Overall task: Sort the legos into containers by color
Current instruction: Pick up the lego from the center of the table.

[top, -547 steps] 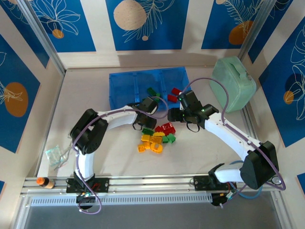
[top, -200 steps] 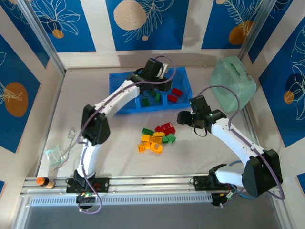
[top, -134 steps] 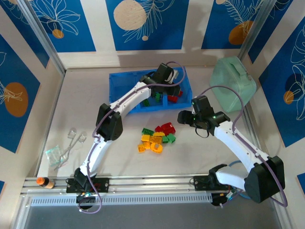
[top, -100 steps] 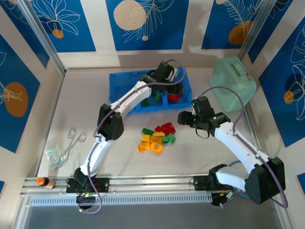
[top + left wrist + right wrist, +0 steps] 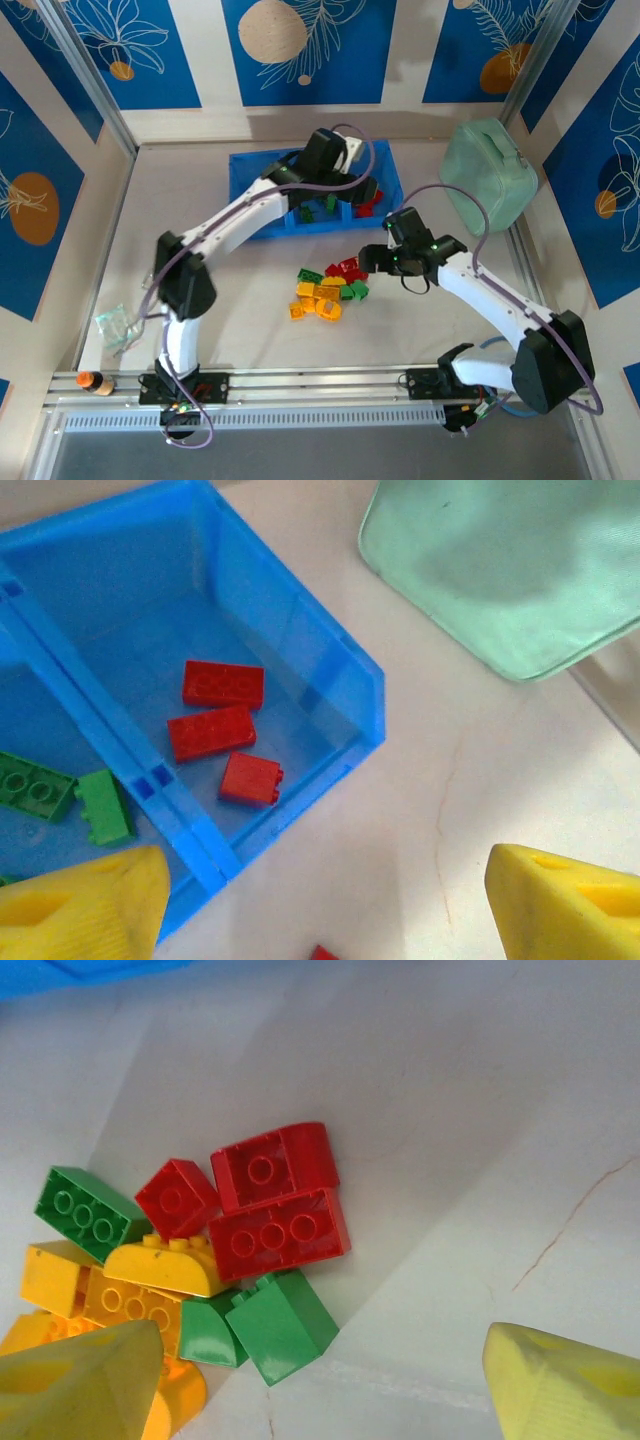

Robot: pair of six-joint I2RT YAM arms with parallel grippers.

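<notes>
Left gripper [image 5: 325,905] is now spread wide and empty by the tray [image 5: 335,695], where three red legos [image 5: 211,732] are seen in the end compartment, one evidently just released. Right gripper [image 5: 320,1390], likewise opened wide and empty, has been lowered over the loose pile [image 5: 280,1230].

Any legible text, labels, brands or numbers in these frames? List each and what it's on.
None readable.
Studs on the loose legos: no lettering can be made out.
Blue tray, mint case: no label visible.
Wall panels: leaf and circle art, no words.
Small bottle: too small to read.
</notes>
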